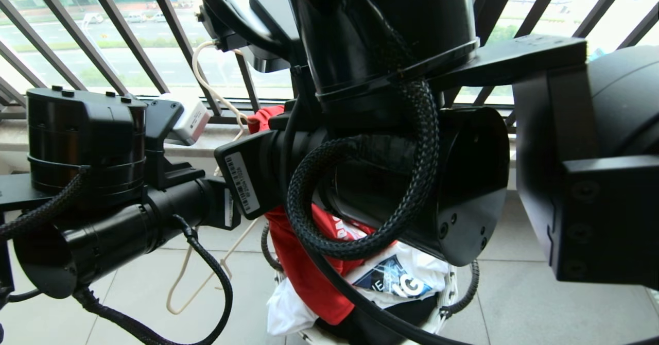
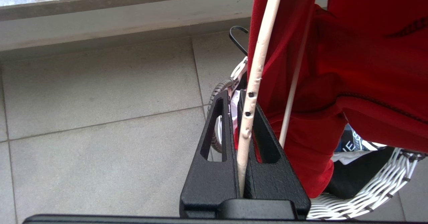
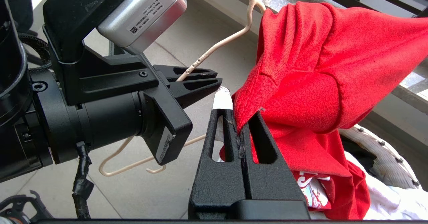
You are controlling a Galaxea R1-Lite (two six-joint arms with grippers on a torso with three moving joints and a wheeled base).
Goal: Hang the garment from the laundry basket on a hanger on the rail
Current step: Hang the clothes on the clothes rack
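Observation:
The red garment point(image 3: 317, 67) hangs bunched above the white woven laundry basket point(image 3: 384, 153), its lower part trailing into it. My right gripper point(image 3: 238, 117) is shut on an edge of the garment. Beside it my left gripper point(image 3: 210, 78) is shut on the cream wire hanger point(image 3: 217, 48). In the left wrist view the hanger wire point(image 2: 260, 50) runs up out of the shut left gripper point(image 2: 233, 95) and in front of the garment's edge. From the head, both arms hide the grippers; the hanger point(image 1: 206, 82), garment point(image 1: 304, 273) and basket point(image 1: 448, 288) show between them. The rail is out of view.
A white printed T-shirt point(image 1: 401, 278) and a black one point(image 2: 354, 180) lie in the basket. The black barred balcony railing point(image 1: 103, 41) and a low stone ledge point(image 2: 117, 13) stand just beyond it. Grey floor tiles point(image 2: 100, 133) spread to the left of the basket.

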